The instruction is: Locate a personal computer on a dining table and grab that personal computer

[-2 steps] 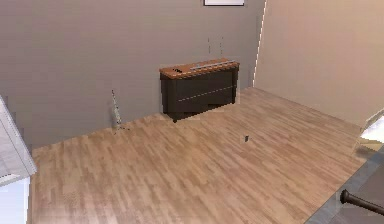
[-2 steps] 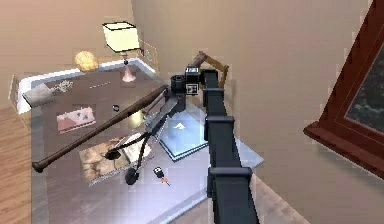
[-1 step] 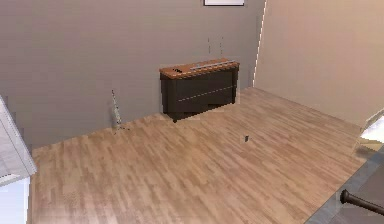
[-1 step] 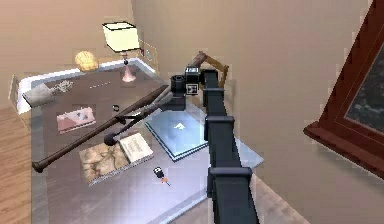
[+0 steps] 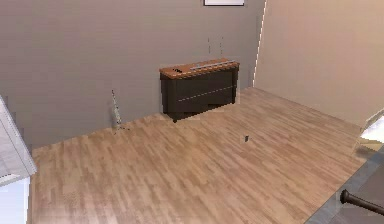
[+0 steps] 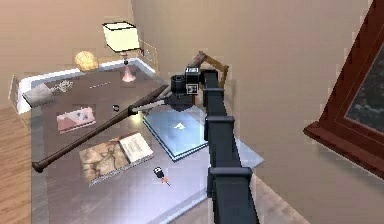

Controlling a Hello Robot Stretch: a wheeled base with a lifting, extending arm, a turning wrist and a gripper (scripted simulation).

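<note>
One arm [image 6: 225, 150] rises over the grey dining table [image 6: 120, 195]. Near its near edge lies an open magazine [image 6: 115, 153]. Beside it, toward the right edge, lies the closed laptop [image 6: 180, 133]. The gripper [image 6: 175, 97] is at the laptop's far end, near a baseball bat [image 6: 90, 135], and whether it holds anything cannot be told. A lamp [image 6: 122, 40] stands at the far edge.
</note>
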